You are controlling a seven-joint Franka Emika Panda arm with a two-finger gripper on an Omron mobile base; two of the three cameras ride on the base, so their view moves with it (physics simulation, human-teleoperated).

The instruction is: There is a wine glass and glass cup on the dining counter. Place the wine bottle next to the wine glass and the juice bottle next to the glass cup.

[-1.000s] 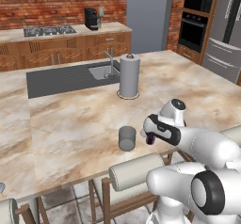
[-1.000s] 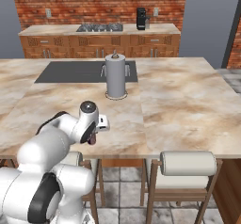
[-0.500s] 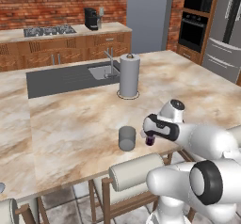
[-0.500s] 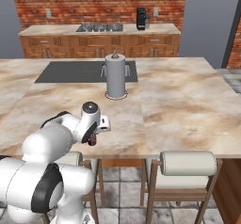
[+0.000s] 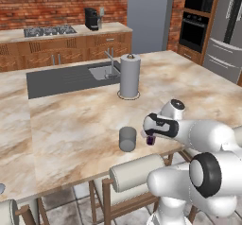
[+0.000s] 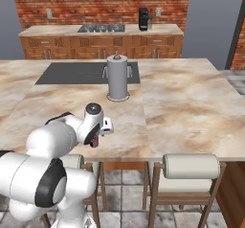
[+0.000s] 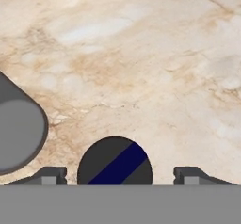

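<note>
Standing beside the short grey translucent tumbler [image 5: 127, 138], the small dark purple juice bottle [image 5: 150, 140] rests on the beige marbled stone table [image 5: 71, 120].
Fingers [image 7: 120, 175] spread apart on either side of it, not clamping.

We see the juice bottle [image 5: 150, 140] only as a dark purple sliver under the hand; in the hand view its round cap [image 7: 115, 162] is cut at 6 o'clock. The glass cup [image 7: 16, 131] runs off at 9 o'clock. The fingertips [image 7: 49, 175] do not touch the bottle.
</note>
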